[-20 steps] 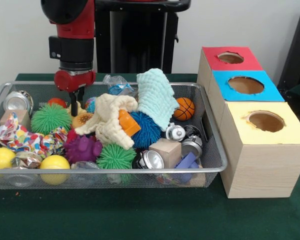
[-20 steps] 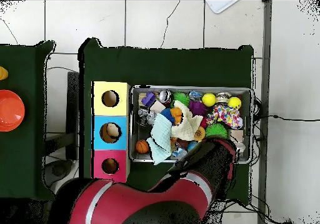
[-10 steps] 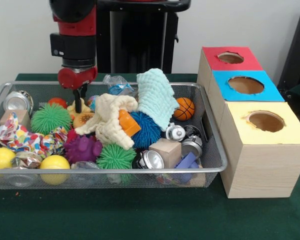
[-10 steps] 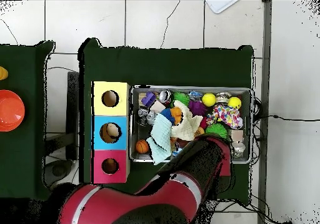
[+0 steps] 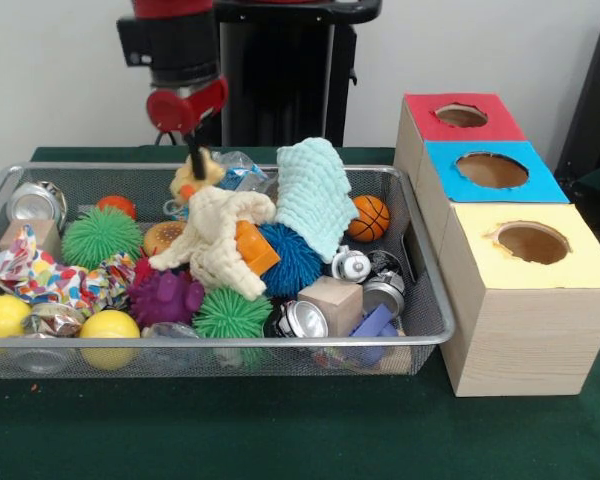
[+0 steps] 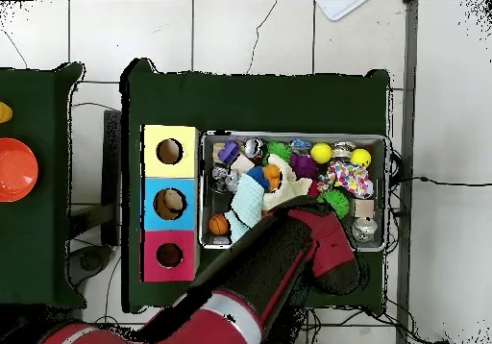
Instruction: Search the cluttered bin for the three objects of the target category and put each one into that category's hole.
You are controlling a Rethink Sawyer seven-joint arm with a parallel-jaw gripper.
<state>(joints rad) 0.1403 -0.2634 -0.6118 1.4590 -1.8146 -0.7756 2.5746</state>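
The jaws (image 5: 195,160) of the red and black arm are clamped on a small yellow duck-like plush toy (image 5: 193,181), which hangs lifted above the clutter in the silver wire-mesh bin (image 5: 280,352). Directly below the jaws lies a cream knitted cloth (image 5: 218,238), with a pale mint knitted cloth (image 5: 312,195) off to the side toward the wooden box with red, blue and yellow hole tops (image 5: 500,250). A green spiky rubber ball (image 5: 101,236) sits below on the jaws' other side.
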